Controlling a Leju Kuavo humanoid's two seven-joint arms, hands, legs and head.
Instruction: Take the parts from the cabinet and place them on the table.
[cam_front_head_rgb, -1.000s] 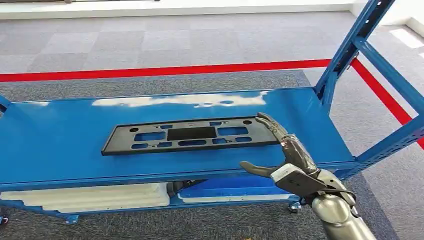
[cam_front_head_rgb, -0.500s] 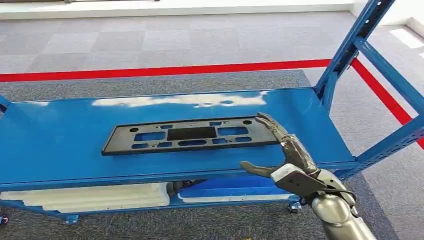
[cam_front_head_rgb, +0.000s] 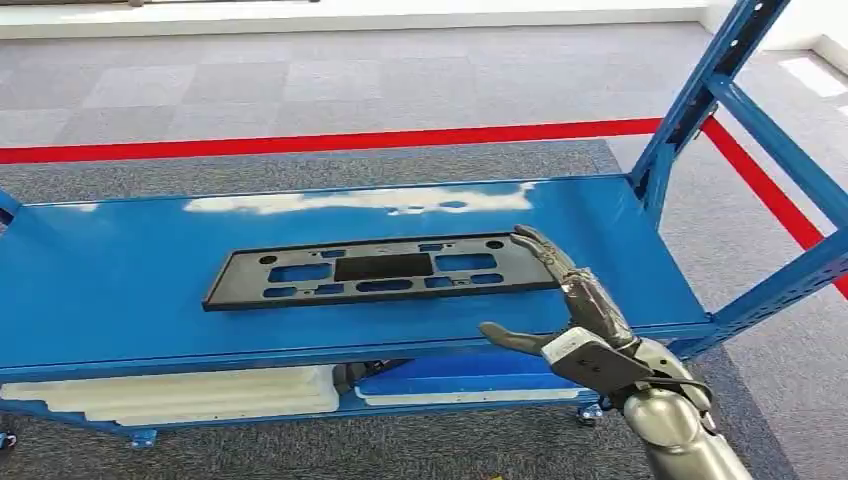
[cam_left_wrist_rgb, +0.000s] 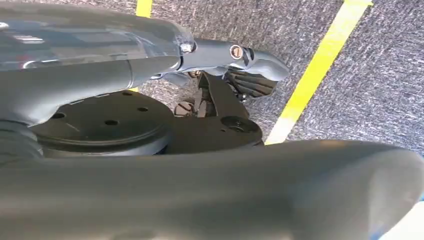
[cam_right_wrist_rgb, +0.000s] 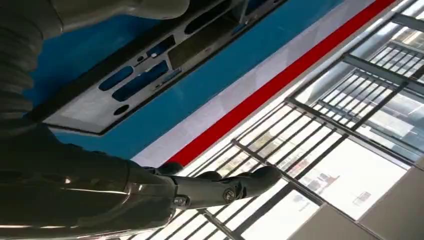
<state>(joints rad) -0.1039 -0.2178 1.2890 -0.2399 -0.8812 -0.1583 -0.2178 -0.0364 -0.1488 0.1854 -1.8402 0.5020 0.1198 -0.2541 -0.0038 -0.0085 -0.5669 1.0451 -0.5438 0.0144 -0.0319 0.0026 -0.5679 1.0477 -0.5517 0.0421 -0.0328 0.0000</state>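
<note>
Just beyond the right hand (cam_front_head_rgb: 572, 318), the blue metal cabinet shelf (cam_front_head_rgb: 120, 270) spreads away to its left, with a slanted blue steel upright (cam_front_head_rgb: 700, 95) rising on the hand's far right and a red floor stripe (cam_front_head_rgb: 300, 144) running across grey carpet (cam_front_head_rgb: 300, 80) behind; white foam blocks (cam_front_head_rgb: 180, 393) lie on the lower shelf off to the hand's left. The flat black rectangular plastic plate with cut-out slots (cam_front_head_rgb: 380, 268) lies flat on the shelf, its right end at the hand's outstretched fingertips (cam_front_head_rgb: 528, 240). The fingers are spread apart, thumb out to the side, holding nothing. Whether the fingertips touch the plate cannot be told
</note>
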